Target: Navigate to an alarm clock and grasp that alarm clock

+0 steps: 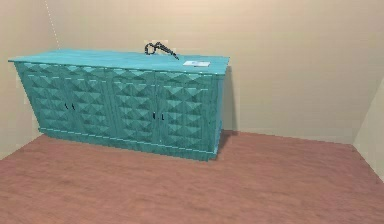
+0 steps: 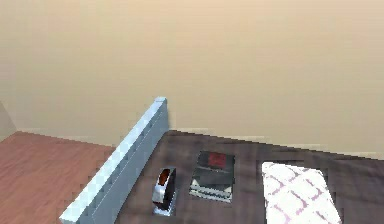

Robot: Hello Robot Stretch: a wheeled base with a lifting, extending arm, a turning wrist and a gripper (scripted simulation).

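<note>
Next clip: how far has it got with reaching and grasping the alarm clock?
Done, seemingly: the approach, since a small dark clock-like object lies on the bed near the arm side view's bottom edge, beside stacked books. In hand: probably lining up alongside it. Left: the whole grasp; the object rests on the bedcover.

No text, number or sign legible in either view, small white flat item (image 1: pixel 197 64) on the teal panelled wooden sideboard (image 1: pixel 120 100) too small to read, reddish face of the small dark and silver object (image 2: pixel 165 184) on the dark grey bed cover (image 2: pixel 250 150) too blurred for digits
</note>
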